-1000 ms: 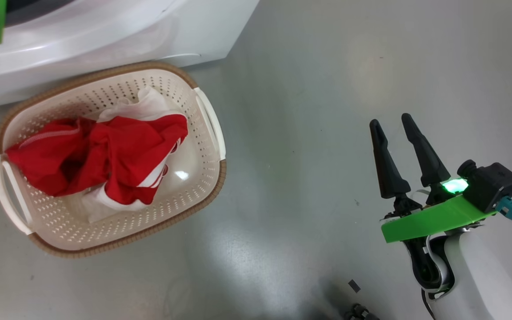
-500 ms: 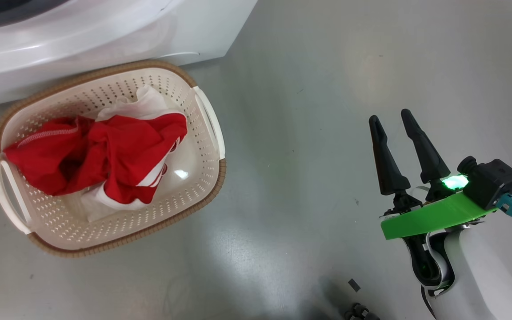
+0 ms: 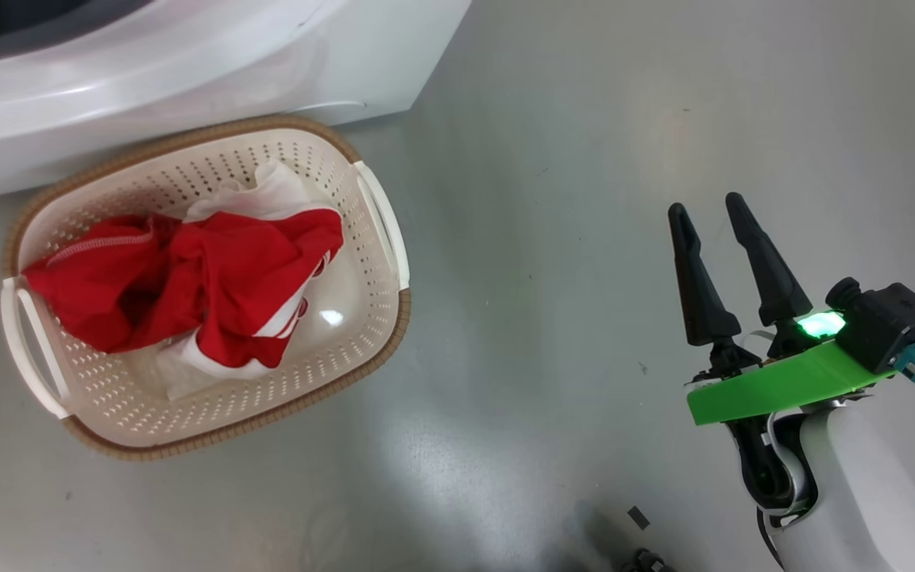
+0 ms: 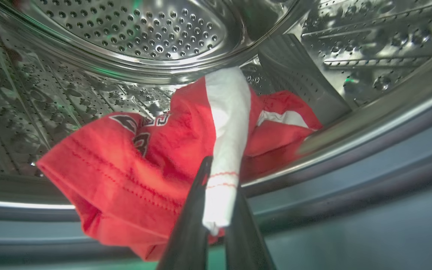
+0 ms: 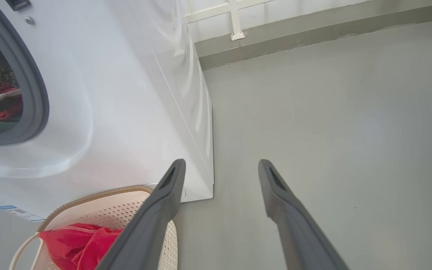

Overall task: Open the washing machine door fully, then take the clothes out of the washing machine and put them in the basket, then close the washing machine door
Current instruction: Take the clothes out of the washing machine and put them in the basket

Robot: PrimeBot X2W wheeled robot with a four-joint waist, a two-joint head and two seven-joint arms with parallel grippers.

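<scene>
- One washing machine (image 3: 211,56), white, stood at 11 o'clock in the head view. Its steel drum (image 4: 137,30) was open to the left wrist view, and one grey rubber ring (image 5: 32,86) edged the opening.
- One grey floor (image 3: 569,159) lay under everything.
- One basket (image 3: 330,373), cream with a brown rim and two white handles, stood on the floor at 9 o'clock in the head view, just in front of the machine.
- The clothes were in two places. One red and white bundle (image 3: 211,278) lay inside the basket; how many pieces it had, I cannot tell. One red garment (image 4: 133,176) with a white strip lay in the drum, hanging over its front lip.
- The left gripper (image 4: 219,176) was at the mouth of the drum, its two dark fingers clenched on the white strip of that garment.
- The right gripper (image 3: 705,205) hung over bare floor at 4 o'clock in the head view, well apart from the basket. Its two fingers stood released, with nothing between them.
- One small blue label (image 5: 17,212) sat low on the machine front.
</scene>
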